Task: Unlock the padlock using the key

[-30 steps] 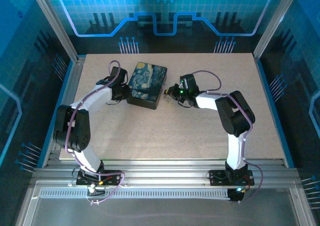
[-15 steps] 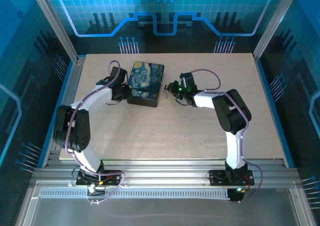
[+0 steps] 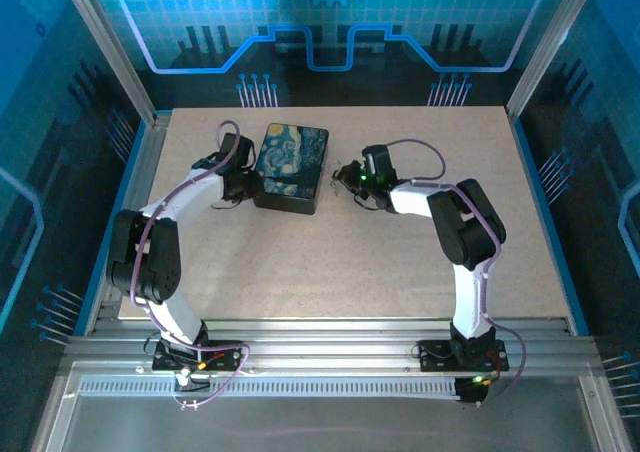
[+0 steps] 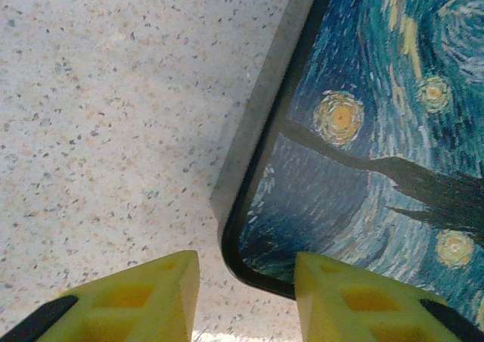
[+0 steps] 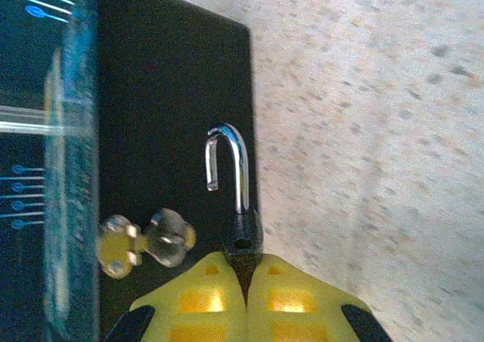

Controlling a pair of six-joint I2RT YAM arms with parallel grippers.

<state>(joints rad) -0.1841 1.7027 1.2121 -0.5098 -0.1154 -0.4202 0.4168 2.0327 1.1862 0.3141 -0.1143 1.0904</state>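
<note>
In the right wrist view, the padlock (image 5: 242,234) is a small dark body pinched between my yellow fingers (image 5: 283,293), with my right gripper (image 5: 243,265) shut on it. Its silvery shackle (image 5: 240,172) stands up with its hooked end free of the body. The key (image 5: 170,237) shows as a pale silvery bow just left of the padlock body, with a second bow (image 5: 117,253) beside it; whether it sits in the lock I cannot tell. From above, my right gripper (image 3: 346,176) is close to the painted box's (image 3: 292,167) right side. My left gripper (image 4: 246,300) is open, straddling the box's corner (image 4: 249,259).
The dark box with the blue-yellow swirl print stands on the speckled tabletop (image 3: 380,262) between both arms. My left gripper (image 3: 243,180) rests against the box's left side. Metal frame rails (image 3: 140,172) border the table.
My right gripper has shifted slightly away from the box's right side and a little farther back, carrying the padlock. The left arm and the box have stayed put.
</note>
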